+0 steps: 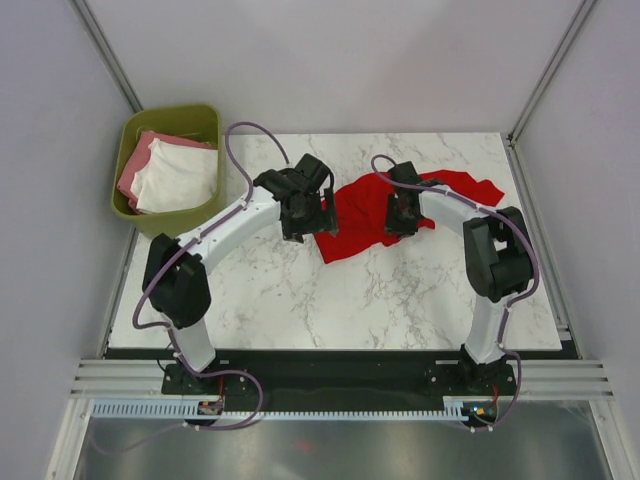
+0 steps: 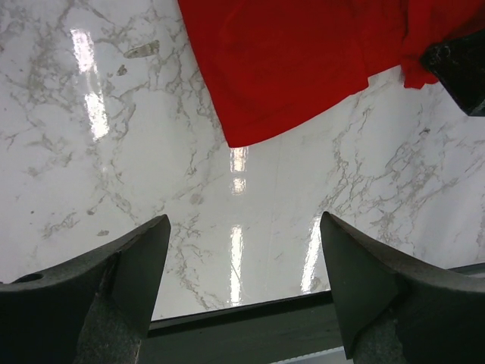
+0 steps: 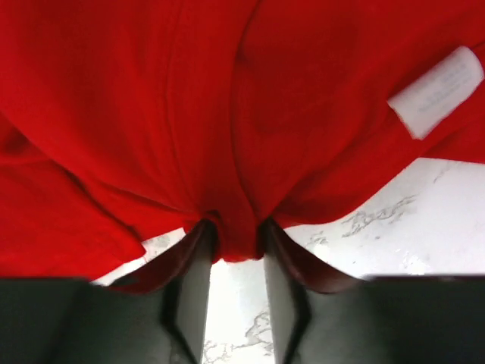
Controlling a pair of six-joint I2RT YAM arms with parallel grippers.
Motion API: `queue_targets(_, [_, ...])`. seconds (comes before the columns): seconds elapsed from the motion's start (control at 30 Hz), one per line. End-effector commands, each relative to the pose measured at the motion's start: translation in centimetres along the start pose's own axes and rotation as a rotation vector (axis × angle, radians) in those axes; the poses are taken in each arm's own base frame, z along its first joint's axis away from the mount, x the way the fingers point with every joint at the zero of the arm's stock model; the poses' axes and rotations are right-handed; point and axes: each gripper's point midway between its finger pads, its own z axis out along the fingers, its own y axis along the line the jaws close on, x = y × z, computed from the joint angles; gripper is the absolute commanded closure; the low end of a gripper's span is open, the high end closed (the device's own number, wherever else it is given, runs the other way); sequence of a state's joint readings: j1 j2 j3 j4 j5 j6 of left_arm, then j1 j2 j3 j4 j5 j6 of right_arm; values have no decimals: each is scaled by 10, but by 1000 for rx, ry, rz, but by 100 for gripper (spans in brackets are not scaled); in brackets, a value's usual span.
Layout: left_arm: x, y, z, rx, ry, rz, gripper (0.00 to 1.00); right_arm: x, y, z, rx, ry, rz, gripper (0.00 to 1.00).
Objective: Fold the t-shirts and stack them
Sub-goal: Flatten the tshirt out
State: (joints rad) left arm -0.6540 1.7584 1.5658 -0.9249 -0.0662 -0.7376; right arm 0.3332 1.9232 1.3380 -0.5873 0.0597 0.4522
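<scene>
The red t-shirt (image 1: 360, 222) lies rumpled on the marble table (image 1: 330, 300), at the middle right. My right gripper (image 1: 400, 222) is shut on a fold of the red t-shirt (image 3: 227, 136); its white neck label (image 3: 436, 91) shows at the upper right of the right wrist view. My left gripper (image 1: 303, 222) is open and empty, just left of the shirt's edge. In the left wrist view the red t-shirt (image 2: 295, 61) lies ahead of the spread fingers (image 2: 144, 265). A white t-shirt (image 1: 178, 178) and a pink t-shirt (image 1: 135, 168) lie in the bin.
The olive-green bin (image 1: 170, 125) stands on the table's far left corner. Bare marble runs along the table's front. The right gripper's black tip (image 2: 462, 64) shows at the right edge of the left wrist view.
</scene>
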Motion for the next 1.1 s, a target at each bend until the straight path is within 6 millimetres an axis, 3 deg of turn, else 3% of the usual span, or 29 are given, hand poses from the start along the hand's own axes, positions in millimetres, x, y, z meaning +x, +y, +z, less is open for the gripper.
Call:
queue_targets(0.0, [-2, -27, 4, 77, 21, 59, 12, -27, 9, -10, -34, -71, 9, 64])
queue_targets(0.03, [1, -29, 7, 75, 29, 64, 13, -28, 8, -13, -33, -72, 15, 74])
queue_targets(0.07, [3, -30, 16, 63, 44, 72, 13, -34, 8, -22, -41, -95, 25, 91])
queue_targets(0.13, [6, -35, 23, 61, 56, 88, 13, -43, 3, -36, -37, -125, 37, 100])
queue_targets(0.27, [12, -63, 49, 66, 81, 160, 14, -66, -13, -81, -19, -222, 61, 100])
queue_targets(0.33, [20, -78, 57, 88, 109, 194, 14, -70, -20, -92, -5, -238, 67, 100])
queue_targets(0.37, [13, -88, 56, 104, 94, 200, 14, -74, -25, -96, -1, -244, 79, 99])
queue_targets(0.4, [19, -89, 72, 82, 123, 208, 16, -79, -25, -104, -12, -261, 80, 99])
queue_targets(0.5, [12, -106, 85, 80, 119, 216, 19, -84, -27, -109, -12, -252, 69, 98])
queue_targets(0.73, [12, -110, 114, 43, 144, 202, 23, -95, -27, -110, -28, -250, 70, 98])
queue_targets(0.93, [23, -93, 142, -38, 176, 191, 26, -101, -28, -113, -38, -257, 69, 98])
queue_targets(0.97, [25, -92, 145, -45, 180, 192, 28, -102, -27, -113, -42, -257, 71, 99])
queue_targets(1.07, [28, -87, 150, -64, 193, 198, 55, -100, -28, -112, -45, -251, 76, 99])
